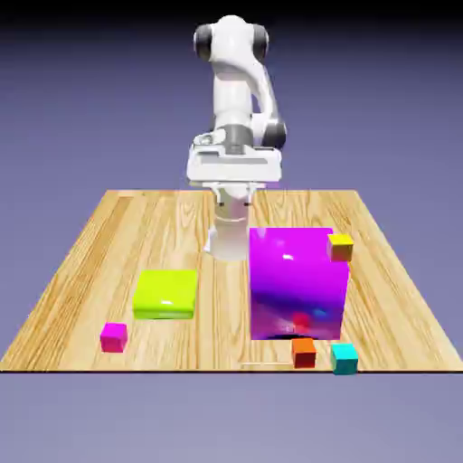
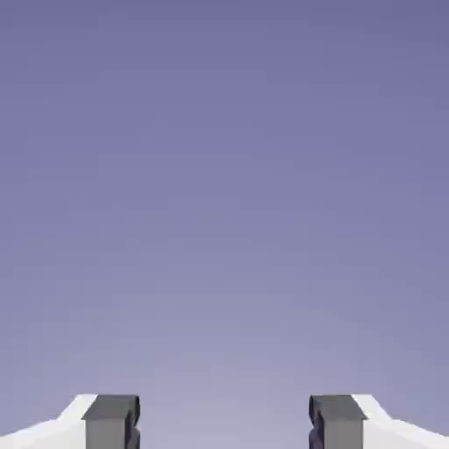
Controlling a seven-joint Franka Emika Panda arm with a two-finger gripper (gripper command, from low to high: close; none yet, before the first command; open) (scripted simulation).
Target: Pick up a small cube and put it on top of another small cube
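My gripper (image 2: 224, 425) spread wide on nothing, facing blank backdrop, pink cube (image 1: 114, 336) near the table (image 1: 81, 271) front edge, yellow-topped cube (image 1: 340, 246) beside the purple block (image 1: 297, 282), no writing visible

— What lay on the wooden table (image 1: 118, 226)?
— Near its front edge: magenta cube (image 1: 114, 336), lime slab (image 1: 165, 293), large purple block (image 1: 297, 282), orange-red cube (image 1: 304, 352), teal cube (image 1: 344, 358).

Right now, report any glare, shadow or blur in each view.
Exterior view: sharp; white glare spots on the big glossy magenta block and a sheen on the lime slab; no clear cast shadows on the table. Hand view: only smooth blue-violet backdrop, the claw open, fingertips crisp, nothing between them.
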